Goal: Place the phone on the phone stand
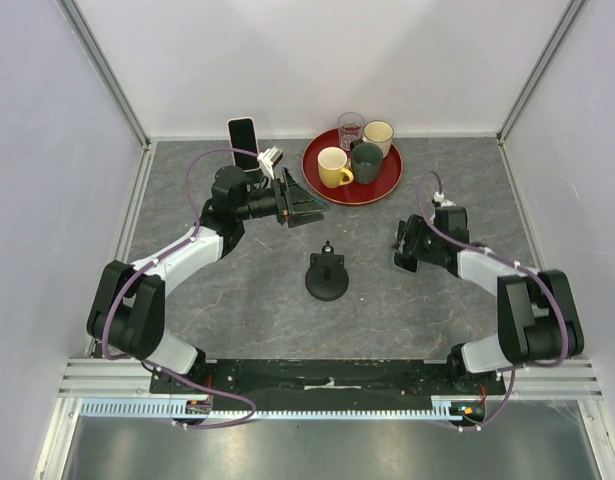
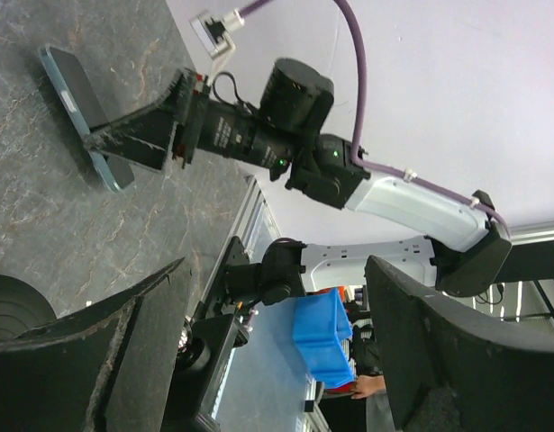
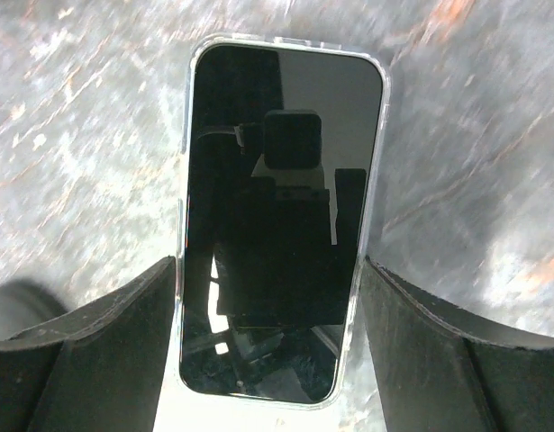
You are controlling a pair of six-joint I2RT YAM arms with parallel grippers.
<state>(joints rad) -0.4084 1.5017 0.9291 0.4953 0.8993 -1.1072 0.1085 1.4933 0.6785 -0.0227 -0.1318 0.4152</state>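
The clear-cased phone point(image 3: 277, 225) is held by its long edges, screen up, just over the grey table point(image 1: 237, 300) in the right gripper's point(image 3: 267, 261) fingers, well apart from the black phone stand point(image 1: 327, 277). The left gripper point(image 2: 275, 261) is hovering with its jaws wide. The red tray point(image 1: 372, 192) is holding a yellow mug point(image 1: 333, 167), a dark green mug point(image 1: 367, 162), a cream cup point(image 1: 378, 133) and a glass point(image 1: 351, 128).

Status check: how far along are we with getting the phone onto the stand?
Done: the right gripper has the phone, fingers closed on its long edges. In hand: moving the phone, just over the table. Left: bring it to the empty phone stand, seat it.
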